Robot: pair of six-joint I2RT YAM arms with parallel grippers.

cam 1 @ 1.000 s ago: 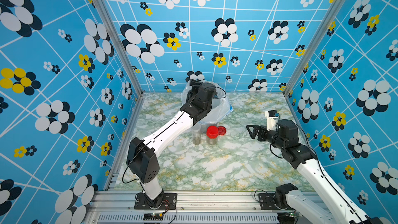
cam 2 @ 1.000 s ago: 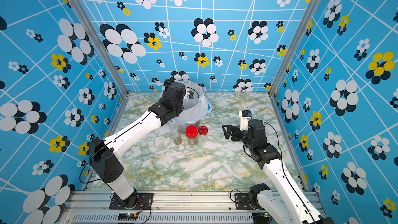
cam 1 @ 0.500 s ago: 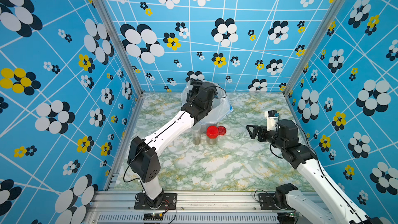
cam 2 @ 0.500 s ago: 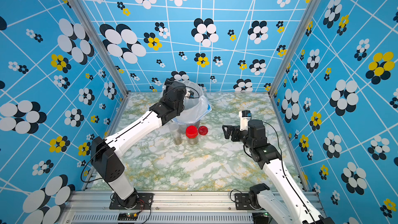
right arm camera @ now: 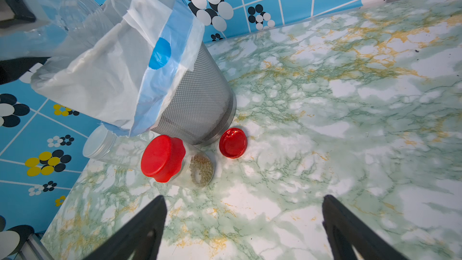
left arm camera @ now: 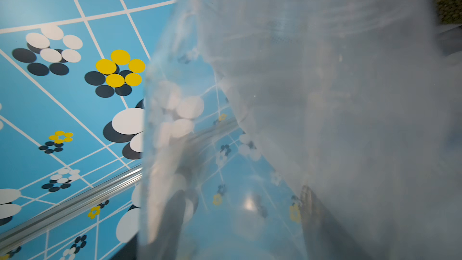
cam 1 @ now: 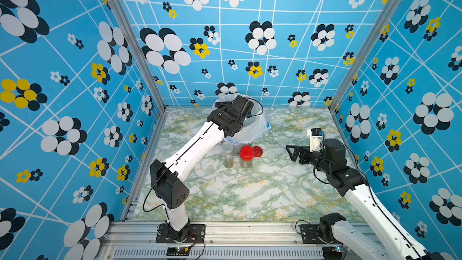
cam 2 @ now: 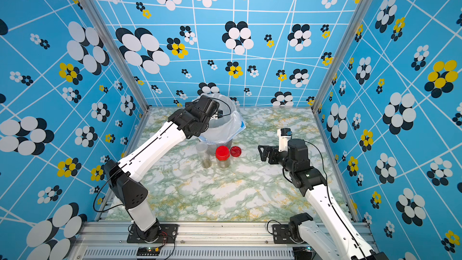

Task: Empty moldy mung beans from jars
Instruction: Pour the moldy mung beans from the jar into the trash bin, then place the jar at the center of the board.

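Over the green-veined marble counter, the left hand clasps a clear lidless jar above the white-bagged mesh bin (red lid beside it), the right hand spread, empty.

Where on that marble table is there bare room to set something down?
The broad front of the table, between the left arm base and right arm base, is bare; so is the far right corner beyond the right pincer. Crowded: the lined bin, with the clear-lidded jar, red-lidded jar and loose red lid at its foot.
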